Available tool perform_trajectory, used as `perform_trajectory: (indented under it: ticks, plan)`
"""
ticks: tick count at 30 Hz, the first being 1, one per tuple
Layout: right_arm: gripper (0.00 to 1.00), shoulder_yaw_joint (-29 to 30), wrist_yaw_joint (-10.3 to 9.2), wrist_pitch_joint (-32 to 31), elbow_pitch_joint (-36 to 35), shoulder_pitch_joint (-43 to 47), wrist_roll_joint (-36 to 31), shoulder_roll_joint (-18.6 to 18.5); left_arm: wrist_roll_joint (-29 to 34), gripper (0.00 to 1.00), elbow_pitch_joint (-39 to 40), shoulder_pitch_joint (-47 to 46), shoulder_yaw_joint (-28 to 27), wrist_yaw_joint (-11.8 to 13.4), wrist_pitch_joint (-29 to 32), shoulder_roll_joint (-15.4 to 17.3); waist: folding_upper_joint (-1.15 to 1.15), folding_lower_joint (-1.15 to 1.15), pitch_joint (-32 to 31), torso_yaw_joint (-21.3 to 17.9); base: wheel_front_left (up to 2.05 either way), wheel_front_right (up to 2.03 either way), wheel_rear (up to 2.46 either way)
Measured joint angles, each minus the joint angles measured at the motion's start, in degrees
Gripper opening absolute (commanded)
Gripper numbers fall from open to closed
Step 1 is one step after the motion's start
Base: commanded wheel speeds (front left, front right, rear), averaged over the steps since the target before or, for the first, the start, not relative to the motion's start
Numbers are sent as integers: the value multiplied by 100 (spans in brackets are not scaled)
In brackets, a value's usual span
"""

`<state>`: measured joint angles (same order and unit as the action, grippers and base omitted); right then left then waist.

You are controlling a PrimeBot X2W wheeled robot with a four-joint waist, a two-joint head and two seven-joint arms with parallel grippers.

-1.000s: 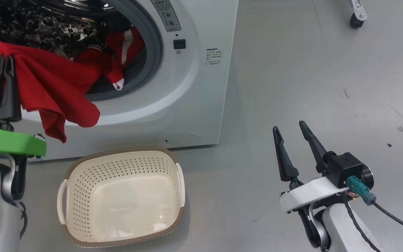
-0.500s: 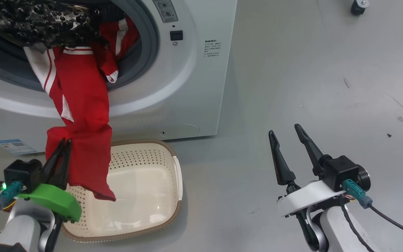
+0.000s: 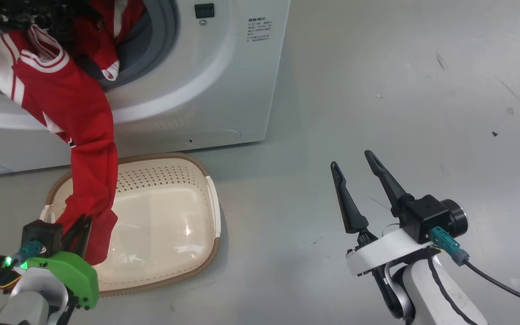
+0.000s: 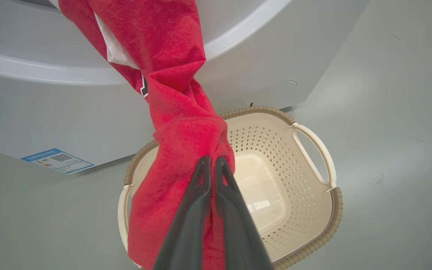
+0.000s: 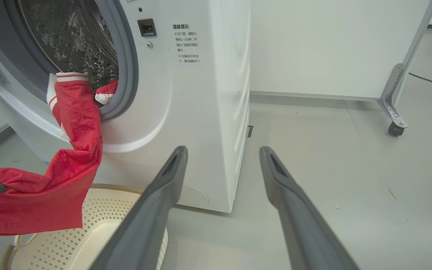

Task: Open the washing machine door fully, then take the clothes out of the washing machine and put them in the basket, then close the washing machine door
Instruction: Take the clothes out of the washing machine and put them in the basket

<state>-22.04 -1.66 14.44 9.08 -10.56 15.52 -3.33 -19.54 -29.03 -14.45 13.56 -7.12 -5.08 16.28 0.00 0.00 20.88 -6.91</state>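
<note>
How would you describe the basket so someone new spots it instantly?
Find the big white washing machine; the basket sits on the grey floor just in front of it, under the hanging red clothes. Unlike its neighbours, it is cream plastic with perforated sides, a brown woven-look rim and side handles.

Smooth pale grey floor (image 3: 377,90), faintly glossy, with soft blurred patches of reflected light. Short dark scuff streak (image 3: 440,61) far out on it, with a small brownish spot (image 3: 509,110) and a tiny black speck (image 3: 494,133) further along. In the right wrist view, plain white wall panel (image 5: 332,45) behind, pale grey skirting strip (image 5: 306,96) along its foot. Slanted silver metal brace (image 5: 407,60) at the panel's end, set on a small black caster wheel (image 5: 394,129). Thin black cable (image 5: 431,83) lying on the floor beyond.
</note>
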Motion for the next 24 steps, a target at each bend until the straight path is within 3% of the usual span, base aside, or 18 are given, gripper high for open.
perform_trajectory:
  ticks: [16,24]
  plan:
    - [100,-133,-102,0,-294,-364,-62,10,58,0,-937,-738,-58,0,393,358,0,0,992,-548,0,0,0]
    - [100,-250,-201,0,-476,-461,13,14,85,0,-1192,-1112,31,0,450,359,0,0,1431,-817,0,0,0]
